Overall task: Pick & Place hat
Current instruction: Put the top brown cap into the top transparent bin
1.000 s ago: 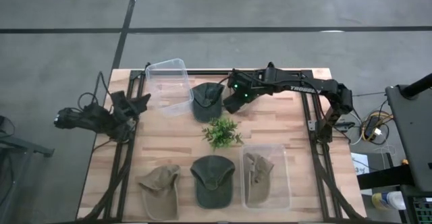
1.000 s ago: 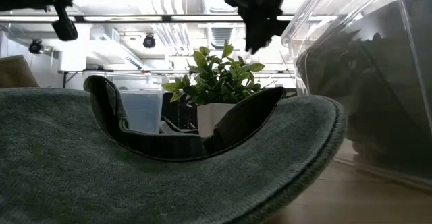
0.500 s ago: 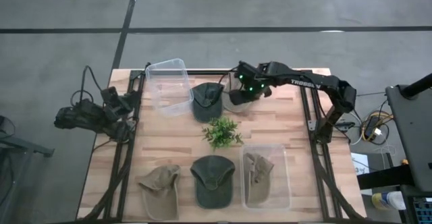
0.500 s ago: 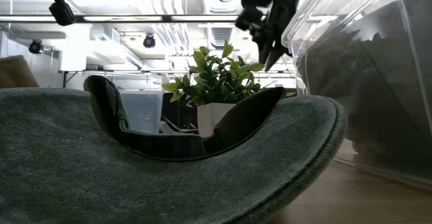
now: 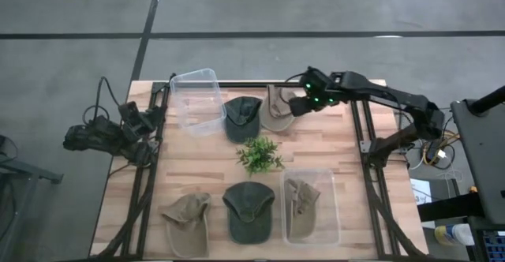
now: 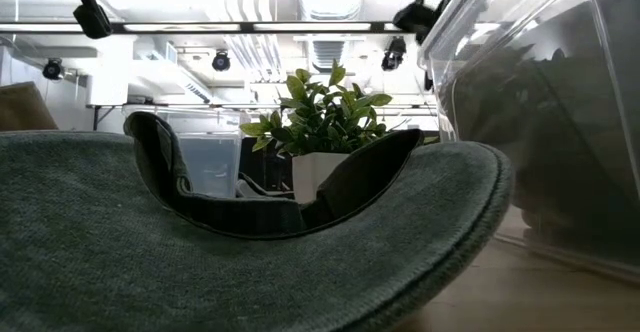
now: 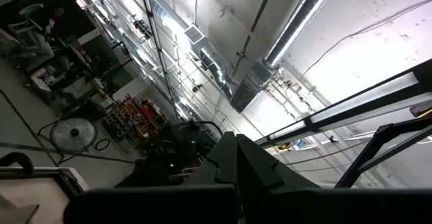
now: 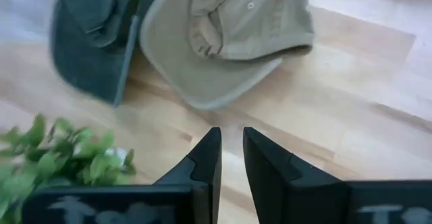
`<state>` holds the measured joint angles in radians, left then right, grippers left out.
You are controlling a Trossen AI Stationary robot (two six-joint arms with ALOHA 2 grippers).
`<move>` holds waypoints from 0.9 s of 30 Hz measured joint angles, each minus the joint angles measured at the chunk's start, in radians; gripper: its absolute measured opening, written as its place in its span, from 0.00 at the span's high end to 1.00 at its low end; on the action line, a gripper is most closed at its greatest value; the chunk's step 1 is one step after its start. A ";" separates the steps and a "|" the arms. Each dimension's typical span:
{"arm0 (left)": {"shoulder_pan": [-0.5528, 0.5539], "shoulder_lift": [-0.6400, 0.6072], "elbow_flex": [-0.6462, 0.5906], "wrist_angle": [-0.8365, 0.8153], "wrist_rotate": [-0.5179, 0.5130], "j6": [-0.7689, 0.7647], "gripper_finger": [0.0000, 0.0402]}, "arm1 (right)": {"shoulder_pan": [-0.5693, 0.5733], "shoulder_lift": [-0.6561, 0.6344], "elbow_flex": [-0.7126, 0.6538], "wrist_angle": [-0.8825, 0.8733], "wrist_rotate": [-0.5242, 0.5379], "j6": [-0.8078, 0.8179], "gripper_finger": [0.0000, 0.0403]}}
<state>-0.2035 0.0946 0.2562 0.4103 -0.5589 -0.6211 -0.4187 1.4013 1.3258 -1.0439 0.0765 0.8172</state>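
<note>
Right gripper fingers are being seen nearly closed in the right wrist view — only a narrow gap between the tips, nothing between them, bare wood below. The tan hat is lying just ahead of the fingertips, brim toward them, crown beyond; its long axis is running roughly in line with the fingers. It is touching the dark green hat at one side. In the high view the right gripper is being held at the tan hat's right edge, at the table's far end; the plant is sitting nearer centre. Left gripper is parked off the left edge, well apart — fingers cannot be told. Right arm is judged the nearer; empty bin is lying beside the green hat
</note>
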 joint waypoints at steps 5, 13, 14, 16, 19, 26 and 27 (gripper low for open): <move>0.000 0.000 0.000 0.000 -0.003 -0.029 1.00 | -0.002 -0.101 -0.061 0.000 0.025 0.050 0.85; 0.001 0.000 0.000 0.001 -0.005 -0.061 1.00 | -0.002 -0.191 -0.195 -0.015 -0.006 0.244 0.85; 0.000 0.000 0.000 0.001 -0.006 -0.061 1.00 | -0.002 -0.194 -0.211 -0.004 -0.027 0.268 0.83; 0.001 0.000 0.000 0.001 -0.006 -0.061 1.00 | -0.001 -0.198 -0.247 0.036 -0.080 0.312 0.79; 0.000 0.000 0.000 0.001 -0.008 -0.062 1.00 | 0.000 -0.193 -0.303 0.100 -0.167 0.382 0.69; 0.000 0.000 0.000 0.001 -0.008 -0.061 1.00 | 0.000 -0.139 -0.449 0.459 -0.275 0.561 0.45; 0.000 0.000 0.000 0.001 -0.008 -0.061 1.00 | 0.000 -0.128 -0.461 0.506 -0.266 0.581 0.43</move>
<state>-0.2031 0.0944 0.2562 0.4114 -0.5667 -0.6819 -0.4189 1.2737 0.8650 -0.5374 -0.1894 1.3985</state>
